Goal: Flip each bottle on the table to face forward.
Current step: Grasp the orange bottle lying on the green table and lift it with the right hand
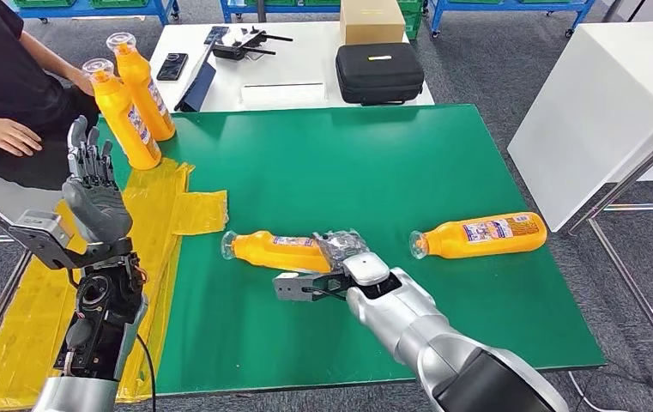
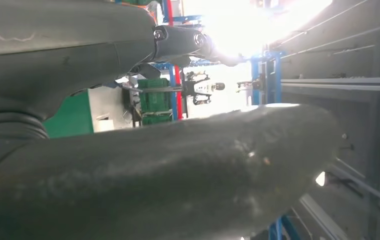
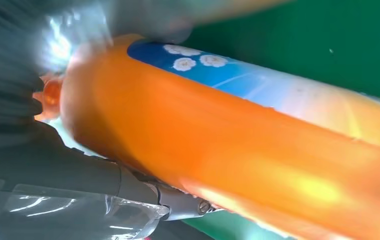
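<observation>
Right hand [image 1: 340, 251] grips the near bottle [image 1: 275, 251] at its base; it lies on the counter [image 1: 374, 163], long axis leftward. Left hand [image 1: 91, 184], open and empty, hovers apart.

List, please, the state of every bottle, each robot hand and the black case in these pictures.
Middle bottle: lying on its side on the green mat, right hand on its base end.
Right bottle: lying on its side, untouched.
Two bottles at the far left: standing upright, caps on.
Right hand: grips the middle bottle.
Left hand: raised, fingers apart, holding nothing.
Black case: closed, on the white table.
</observation>
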### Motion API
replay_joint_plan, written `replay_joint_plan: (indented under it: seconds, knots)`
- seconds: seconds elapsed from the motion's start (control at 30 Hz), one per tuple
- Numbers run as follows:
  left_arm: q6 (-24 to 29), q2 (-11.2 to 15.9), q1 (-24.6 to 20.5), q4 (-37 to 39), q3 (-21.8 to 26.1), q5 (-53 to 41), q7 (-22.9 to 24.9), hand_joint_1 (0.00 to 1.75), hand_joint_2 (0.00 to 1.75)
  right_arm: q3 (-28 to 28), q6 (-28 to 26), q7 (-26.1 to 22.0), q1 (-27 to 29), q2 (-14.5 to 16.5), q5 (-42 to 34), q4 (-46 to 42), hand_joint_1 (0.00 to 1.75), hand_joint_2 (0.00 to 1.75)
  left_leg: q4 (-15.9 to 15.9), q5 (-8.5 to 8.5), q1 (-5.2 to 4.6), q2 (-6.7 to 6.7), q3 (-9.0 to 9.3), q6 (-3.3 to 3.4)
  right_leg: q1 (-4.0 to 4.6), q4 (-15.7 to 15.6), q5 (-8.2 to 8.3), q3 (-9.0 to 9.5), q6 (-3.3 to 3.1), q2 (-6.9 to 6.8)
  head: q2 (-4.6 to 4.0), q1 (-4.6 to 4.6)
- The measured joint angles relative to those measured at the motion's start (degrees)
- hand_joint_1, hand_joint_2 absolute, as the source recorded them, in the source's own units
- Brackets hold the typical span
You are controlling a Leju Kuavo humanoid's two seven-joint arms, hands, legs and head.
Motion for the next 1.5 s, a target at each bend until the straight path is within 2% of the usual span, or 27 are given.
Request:
replay_joint_plan:
  seconds: [0.1, 0.23, 0.3, 0.37, 0.47, 0.63, 0.8, 0.97, 1.17, 1.3, 1.5]
  knots:
    - [-0.18, -0.01, 0.16, 0.0, 0.04, 0.07, 0.2, 0.0, 0.0, -1.17, -0.99, -0.32, 0.32, -0.08, -0.76, 0.0, 1.75, 1.75, 0.0, 0.05, 0.0, 0.01, -0.12, 0.01, 0.0, 0.01, 0.06, -0.1, -0.06, 0.0, 0.0, 0.0]
    - [-0.59, -0.02, 0.25, 0.0, 0.09, 0.41, 0.95, 0.0, 1.75, -2.4, -4.36, -1.67, 0.65, -0.11, -2.56, -0.08, 1.75, 1.75, 0.0, 0.04, 0.01, 0.01, -0.18, 0.01, 0.01, 0.01, 0.06, -0.13, -0.06, 0.0, 0.0, -0.01]
    - [-1.38, -0.01, 0.66, -0.01, 0.15, 1.38, 2.35, 0.0, 1.75, -4.03, -10.06, -4.65, 1.14, -0.16, -6.04, -0.56, 1.75, 1.75, 0.0, 0.05, 0.01, 0.0, -0.28, 0.02, 0.01, 0.02, 0.06, -0.17, -0.05, 0.0, 0.0, 0.01]
    - [-2.8, -0.04, 1.62, -0.15, 0.51, 3.68, 4.2, 0.0, 1.75, -6.82, -16.25, -9.65, 2.32, -0.39, -11.41, -2.59, 1.75, 1.75, 0.01, 0.1, 0.01, 0.01, -0.5, 0.04, 0.0, 0.04, 0.12, -0.37, -0.03, 0.0, 0.0, 0.02]
    - [-5.85, -0.39, 3.51, -0.32, 1.49, 9.9, 6.8, 0.0, 1.75, -11.17, -21.63, -16.0, 5.24, -0.97, -19.49, -10.66, 1.75, 1.75, 0.02, 0.29, 0.0, 0.03, -1.0, 0.06, -0.01, 0.05, 0.3, -0.91, -0.03, 0.01, 0.0, -0.01]
    - [-9.61, -1.09, 6.47, 0.81, 2.11, 16.39, 7.76, 0.0, 1.75, -13.37, -21.95, -15.69, 11.2, -2.95, -22.38, -28.14, 1.75, 1.75, 0.03, 0.35, 0.01, -0.08, -1.45, 0.07, -0.01, 0.05, 0.32, -1.29, -0.01, -0.06, 0.0, 0.0]
    - [-10.31, -2.19, 6.88, 1.74, 1.94, 17.56, 8.25, 0.0, 1.75, -13.36, -23.1, -14.9, 14.97, -3.39, -21.94, -36.15, 1.75, 1.75, 0.03, 0.34, 0.0, -0.06, -1.72, 0.06, -0.03, 0.05, 0.33, -1.57, -0.01, -0.04, 0.0, -0.01]
    - [-11.1, -3.17, 6.84, 1.75, 1.15, 20.97, 10.08, 0.0, 1.75, -13.36, -25.34, -15.26, 14.66, -1.95, -21.94, -36.17, 1.75, 1.75, 0.03, 0.34, 0.01, -0.05, -1.77, 0.06, -0.02, 0.06, 0.33, -1.62, 0.0, -0.03, 0.0, -0.01]
    - [-12.72, -4.48, 6.0, 1.81, -1.26, 24.76, 12.05, 0.0, 1.75, -13.12, -27.05, -16.52, 10.48, 2.3, -21.34, -28.04, 1.75, 1.75, 0.03, 0.36, 0.02, -0.04, -1.76, 0.07, -0.02, 0.07, 0.34, -1.63, -0.01, -0.04, 0.0, -0.01]
    - [-13.58, -5.27, 4.74, 2.42, -3.12, 26.47, 12.71, 0.0, 1.75, -11.33, -27.19, -14.43, 9.06, 4.72, -21.0, -23.46, 1.75, 1.75, 0.03, 0.36, 0.01, -0.05, -1.79, 0.07, -0.02, 0.08, 0.34, -1.63, -0.01, -0.04, 0.0, -0.01]
    - [-17.61, -6.62, 3.45, 4.4, -5.78, 32.76, 16.44, 0.0, 1.75, -6.2, -27.75, -10.2, 6.9, 6.06, -22.64, -19.04, 1.75, 1.75, 0.04, 0.36, 0.0, -0.06, -1.85, 0.07, -0.05, 0.07, 0.34, -1.68, 0.0, -0.04, 0.0, -0.01]
